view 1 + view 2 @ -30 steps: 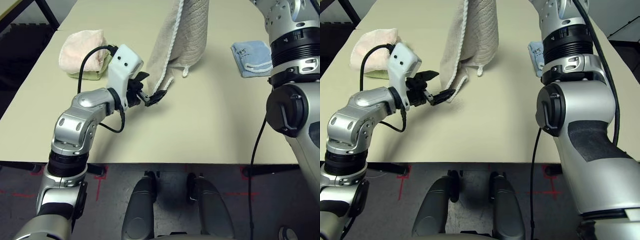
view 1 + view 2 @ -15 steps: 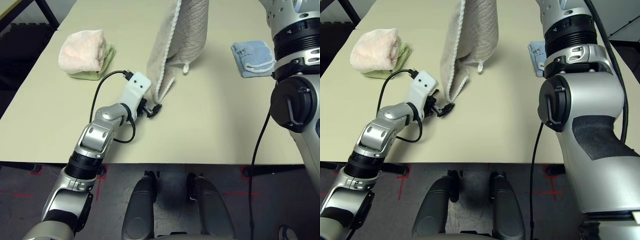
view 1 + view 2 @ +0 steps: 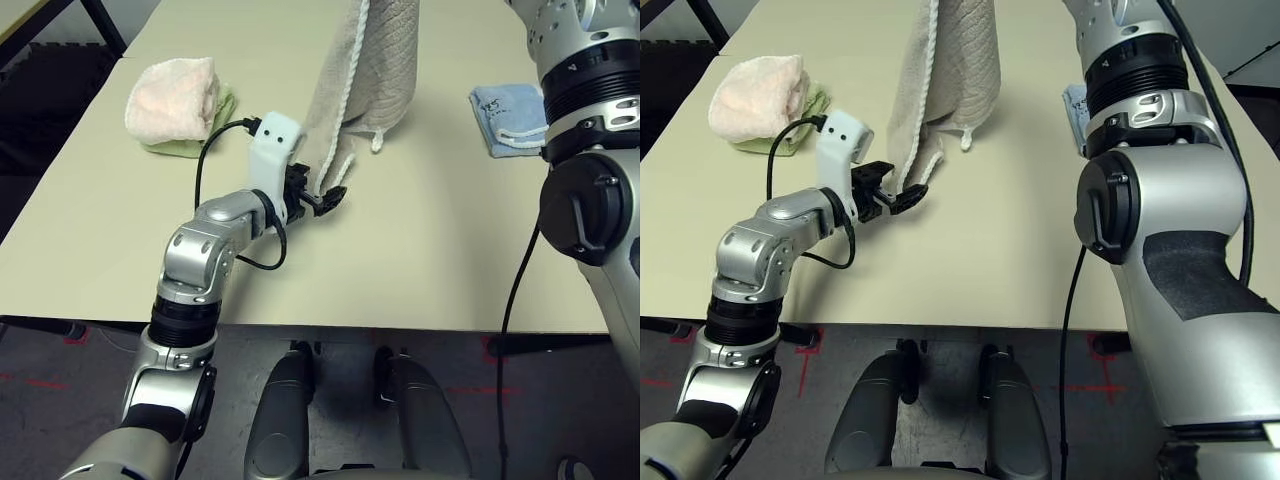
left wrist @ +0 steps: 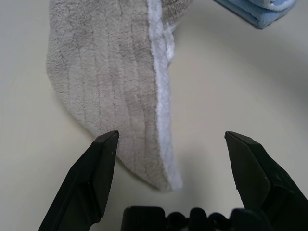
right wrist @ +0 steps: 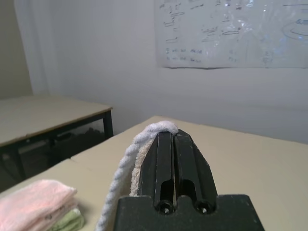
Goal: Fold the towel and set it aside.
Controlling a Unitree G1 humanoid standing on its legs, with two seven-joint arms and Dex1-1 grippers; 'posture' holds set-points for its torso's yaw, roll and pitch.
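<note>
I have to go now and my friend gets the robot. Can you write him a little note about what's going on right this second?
Right claw: shut on the towel's white-stitched edge, holding it up so it hangs over the table.
Left claw: open, with the towel's low hanging corner between its fingers, not pinched yet.
Pink towel and blue towel lie off to the sides.
Done: towel lifted.
Left: grab the corner, fold the towel, set it aside.

Towel (image 3: 370, 70): ribbed terry cloth, corded edging. Table (image 3: 430, 250): smooth matt. Fingers (image 4: 96, 168): matt black plastic.
</note>
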